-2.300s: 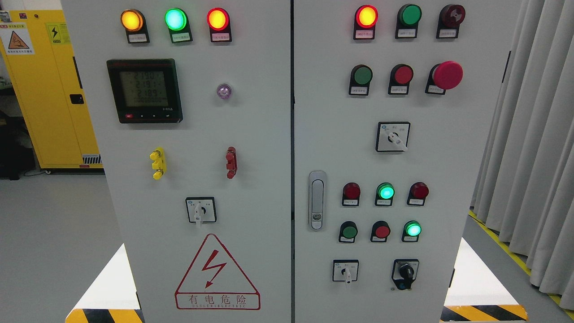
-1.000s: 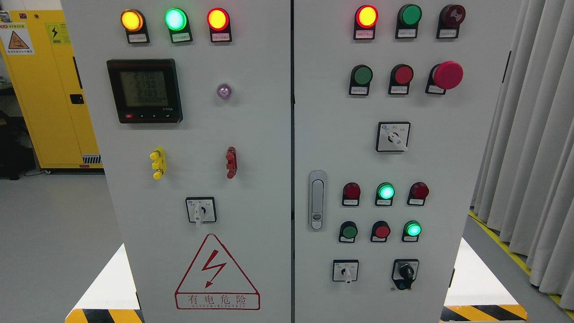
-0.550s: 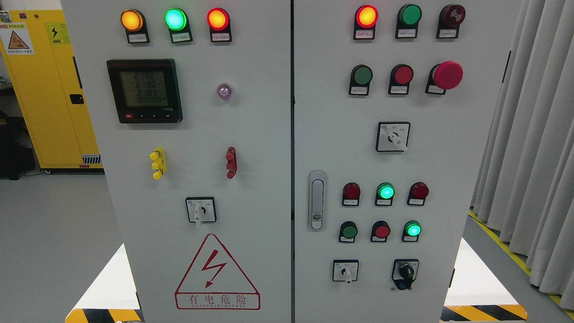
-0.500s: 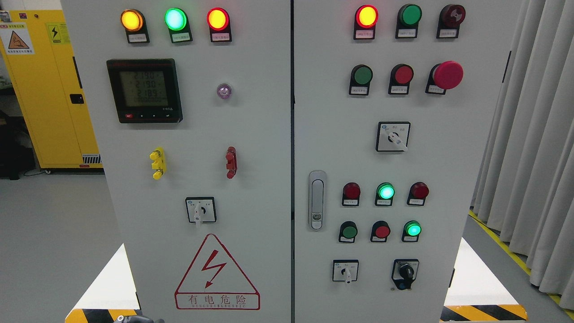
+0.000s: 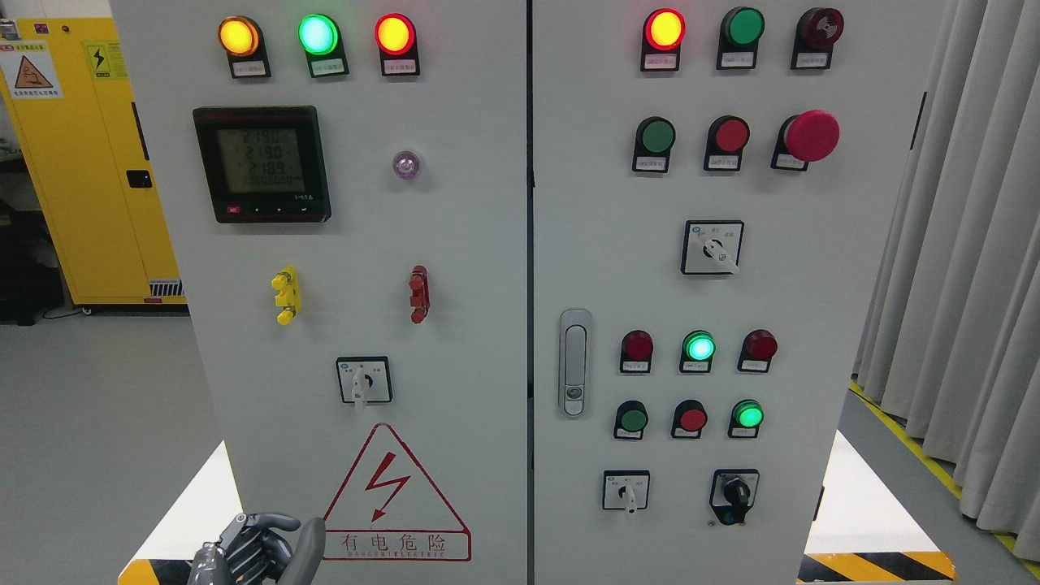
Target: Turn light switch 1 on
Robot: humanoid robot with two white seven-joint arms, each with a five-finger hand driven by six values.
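While the left hand (image 5: 256, 546) shows at the lower left, fingers (image 5: 307, 543) curled and holding nothing, which control on the panel (image 5: 455, 244) is light switch 1 cannot be told; reaching comes next.

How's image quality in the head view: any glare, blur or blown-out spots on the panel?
Head view: sharp and evenly lit. The lit indicator lamps bloom, e.g. the green lamp, washing out their centres. The meter display is dim, digits hard to read. The left hand at the bottom edge looks slightly soft; small button labels are unreadable.
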